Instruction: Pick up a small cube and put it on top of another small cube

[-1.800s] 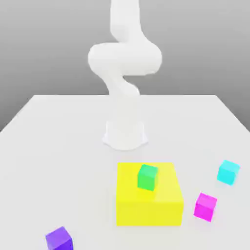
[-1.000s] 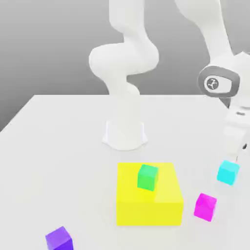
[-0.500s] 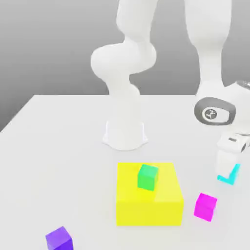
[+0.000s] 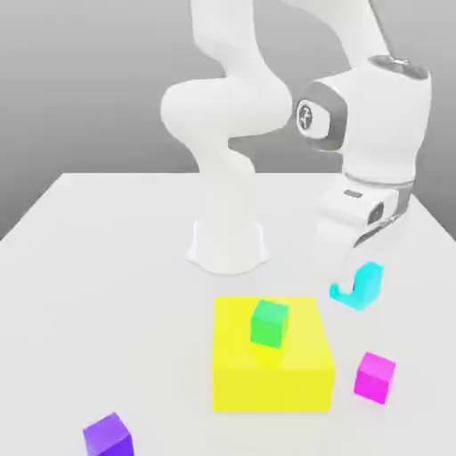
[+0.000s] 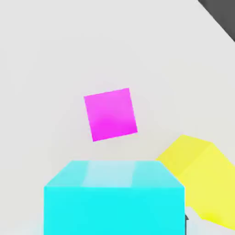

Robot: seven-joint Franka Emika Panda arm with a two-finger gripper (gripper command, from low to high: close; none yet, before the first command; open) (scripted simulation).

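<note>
The small cube [image 4: 365,283], plain cyan, hangs just above the table under my hand, at the exterior view's right. My gripper [image 4: 354,278] is shut on it from above, and the white hand hides part of it. Seen from the hand, the small cube [image 5: 114,197] sits close in front of the camera. Below it lie the magenta cube [image 5: 110,114] and a corner of the yellow block [image 5: 202,179]. The green cube [image 4: 269,322] stands on top of the big yellow block [image 4: 272,361], toward the exterior view's left of the held cube.
The magenta cube [image 4: 374,377] lies on the table in front of the held cube. A purple cube [image 4: 108,436] sits near the front left edge. The arm's white base [image 4: 228,245] stands behind the yellow block.
The hand came down over the cyan cube at the right and shut on it. It has since risen and carried the cube toward the exterior view's left.
</note>
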